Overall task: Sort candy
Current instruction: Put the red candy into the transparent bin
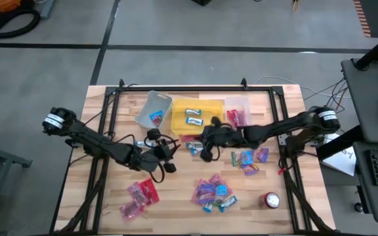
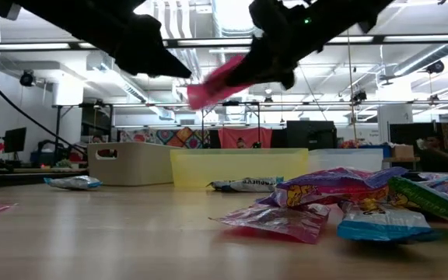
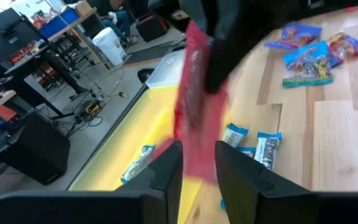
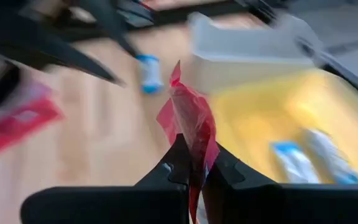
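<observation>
A red candy [image 4: 188, 124] was pinched tight in the right gripper [image 4: 192, 167], the left gripper [image 3: 197, 163] parted just beside it, so it could easily get snagged mid-handoff.

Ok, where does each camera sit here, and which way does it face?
High: overhead, straight down on the table; both arms show.
Low: table height, level across toward the yellow bin; arms overhead.
Left wrist: past left gripper at the red candy.
Right wrist: past right gripper, shut on that candy.
Both wrist views share the candy.
</observation>
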You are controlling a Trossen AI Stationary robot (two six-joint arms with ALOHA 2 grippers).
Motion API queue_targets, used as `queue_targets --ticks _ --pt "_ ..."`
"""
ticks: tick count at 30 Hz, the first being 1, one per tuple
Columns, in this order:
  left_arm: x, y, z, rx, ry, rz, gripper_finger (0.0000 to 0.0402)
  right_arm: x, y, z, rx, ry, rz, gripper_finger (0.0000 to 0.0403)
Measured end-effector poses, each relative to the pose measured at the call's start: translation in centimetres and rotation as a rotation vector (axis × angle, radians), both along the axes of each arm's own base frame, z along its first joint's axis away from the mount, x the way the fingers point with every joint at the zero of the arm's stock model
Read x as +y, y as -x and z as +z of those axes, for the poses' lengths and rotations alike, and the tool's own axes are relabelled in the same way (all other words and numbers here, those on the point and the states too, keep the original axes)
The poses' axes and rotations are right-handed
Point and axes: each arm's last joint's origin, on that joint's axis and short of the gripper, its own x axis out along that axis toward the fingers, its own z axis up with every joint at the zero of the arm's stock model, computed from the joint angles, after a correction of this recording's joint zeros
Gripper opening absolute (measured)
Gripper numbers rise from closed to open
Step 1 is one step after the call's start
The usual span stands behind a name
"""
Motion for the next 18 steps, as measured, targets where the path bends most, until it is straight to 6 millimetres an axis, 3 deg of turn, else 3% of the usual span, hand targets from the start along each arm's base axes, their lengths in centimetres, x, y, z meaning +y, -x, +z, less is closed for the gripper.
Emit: queue_targets --ticks 5,10,14,18 --pt "0.3 0.7 1.3 -0.009 0.000 -0.018 0.0091 -2.5 3.3 2.8 0.210 0.028 -0.245 0.0011" --pt "1.2 1.7 3.2 -0.024 0.082 -0.136 0.0090 -6.0 7.7 4.6 0.372 -0.069 -0.545 0.0011" --pt "2.1 2.8 4.7 -0.049 0.114 -0.173 0.0081 -8.5 10.6 4.6 0.445 -0.155 -0.695 0.0011" --pt "2.9 3.9 5.9 -0.074 0.116 -0.159 0.0077 -10.7 12.1 3.3 0.468 -0.299 -0.709 0.0012"
